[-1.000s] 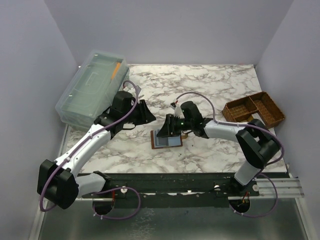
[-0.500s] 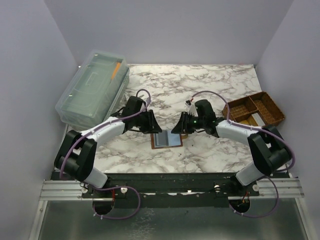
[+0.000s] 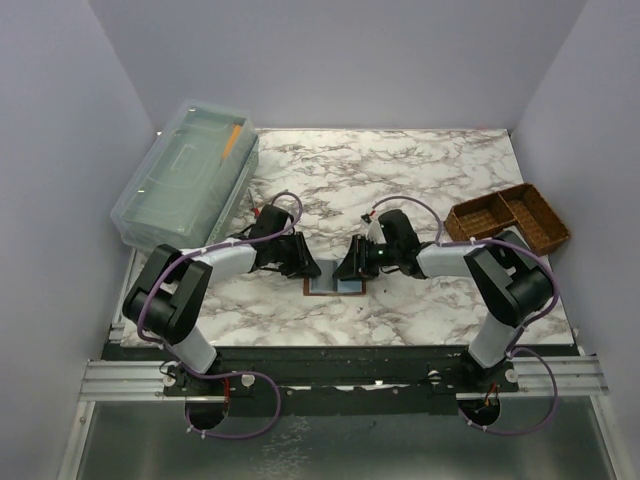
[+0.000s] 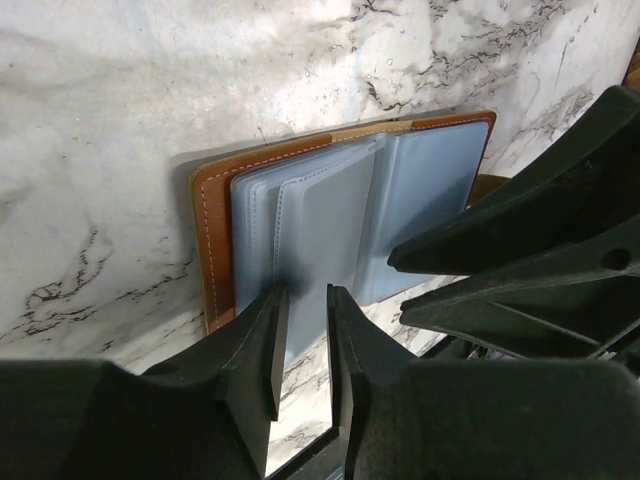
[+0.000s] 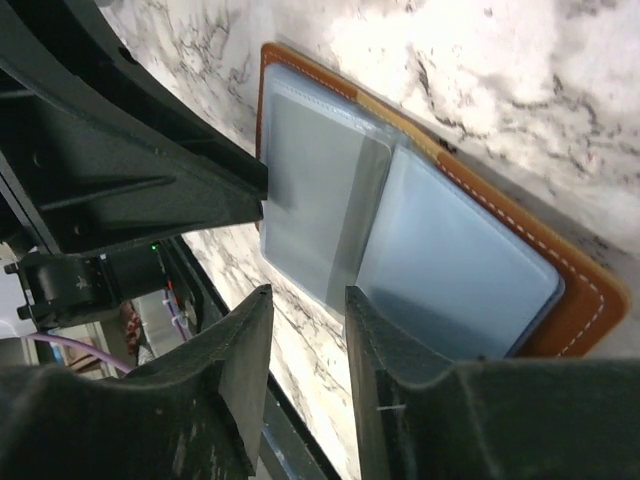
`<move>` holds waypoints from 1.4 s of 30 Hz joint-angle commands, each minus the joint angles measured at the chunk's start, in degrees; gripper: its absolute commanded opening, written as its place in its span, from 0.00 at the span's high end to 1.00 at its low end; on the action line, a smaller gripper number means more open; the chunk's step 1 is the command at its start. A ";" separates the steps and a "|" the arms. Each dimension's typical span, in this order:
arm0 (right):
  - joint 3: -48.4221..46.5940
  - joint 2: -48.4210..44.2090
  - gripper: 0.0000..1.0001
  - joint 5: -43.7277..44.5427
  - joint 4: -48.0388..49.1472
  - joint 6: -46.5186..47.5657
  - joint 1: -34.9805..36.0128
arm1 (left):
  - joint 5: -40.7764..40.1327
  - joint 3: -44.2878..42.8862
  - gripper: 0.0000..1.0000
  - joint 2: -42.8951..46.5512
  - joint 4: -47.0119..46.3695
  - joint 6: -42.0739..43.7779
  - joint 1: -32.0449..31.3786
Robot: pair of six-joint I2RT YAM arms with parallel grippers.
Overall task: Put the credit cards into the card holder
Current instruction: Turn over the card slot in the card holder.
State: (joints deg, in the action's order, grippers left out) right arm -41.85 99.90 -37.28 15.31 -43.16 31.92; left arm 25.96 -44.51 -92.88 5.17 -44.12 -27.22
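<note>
The card holder [image 3: 335,287] lies open and flat on the marble, its tan leather edge [image 4: 212,240] around grey-blue clear sleeves. A grey card-like panel [image 4: 335,225] sits inside one sleeve; it also shows in the right wrist view [image 5: 310,190]. No loose credit cards are in view. My left gripper [image 3: 308,268] is low at the holder's left edge, its jaws a narrow gap apart and empty [image 4: 303,295], one fingertip [image 4: 272,300] on the sleeve edge. My right gripper [image 3: 347,268] faces it from the right, open and empty [image 5: 305,295], over the sleeves.
A clear plastic lidded box [image 3: 185,175] stands at the back left. A brown woven divided basket [image 3: 505,215] stands at the right edge, partly behind the right arm. The two grippers are very close to each other over the holder.
Both grippers have come down to the open holder. The left gripper shifted slightly toward the front; the right gripper barely moved sideways.
</note>
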 commanded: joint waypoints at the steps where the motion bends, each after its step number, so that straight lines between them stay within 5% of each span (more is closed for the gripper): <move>1: -2.39 1.36 0.60 2.36 -1.68 2.72 0.09 | -5.48 2.05 0.68 1.49 1.42 0.45 -0.02; 12: -4.64 3.37 0.57 3.25 -3.99 2.70 0.37 | -8.06 0.22 0.51 7.21 4.50 0.35 0.24; 25: -7.31 8.08 0.59 1.03 1.92 -3.09 3.79 | -1.97 3.42 0.66 1.19 -4.50 -2.77 -0.02; 30: -5.25 6.42 0.59 -1.59 8.87 -6.47 3.85 | -1.65 3.78 0.64 3.31 -4.91 -3.26 -0.62; 42: -8.80 -11.59 0.49 18.49 -23.72 12.19 3.76 | -4.72 0.38 0.42 12.99 6.89 1.42 0.67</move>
State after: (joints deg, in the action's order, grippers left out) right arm -47.66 95.79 -28.14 3.97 -39.59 35.31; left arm 20.99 -41.60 -84.84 7.07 -45.12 -26.89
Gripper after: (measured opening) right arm 0.480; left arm 0.534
